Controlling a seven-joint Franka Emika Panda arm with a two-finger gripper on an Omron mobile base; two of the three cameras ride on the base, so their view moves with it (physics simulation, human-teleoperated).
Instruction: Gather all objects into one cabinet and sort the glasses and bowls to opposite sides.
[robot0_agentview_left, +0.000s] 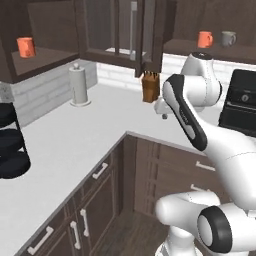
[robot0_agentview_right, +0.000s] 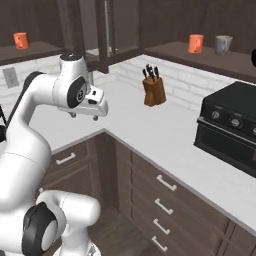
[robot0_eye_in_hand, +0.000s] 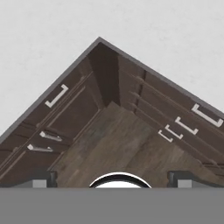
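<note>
From the left base view one orange mug (robot0_agentview_left: 25, 47) sits on the left cabinet shelf (robot0_agentview_left: 45, 56) while another orange mug (robot0_agentview_left: 204, 39) and a grey-green mug (robot0_agentview_left: 228, 38) stand together on the right; the right base view shows the claw (robot0_agentview_right: 84, 116) empty above the counter (robot0_agentview_right: 150, 125); the hand view looks straight down at the floor with fingertips (robot0_eye_in_hand: 43, 178) wide apart, so gathering seems barely begun and the next move is probably a reach up to a mug.

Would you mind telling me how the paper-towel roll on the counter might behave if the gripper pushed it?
The paper-towel roll stands tall and narrow on a small base, so a high push would probably tip it. It looks light, so a low push may slide it along the smooth counter.
</note>
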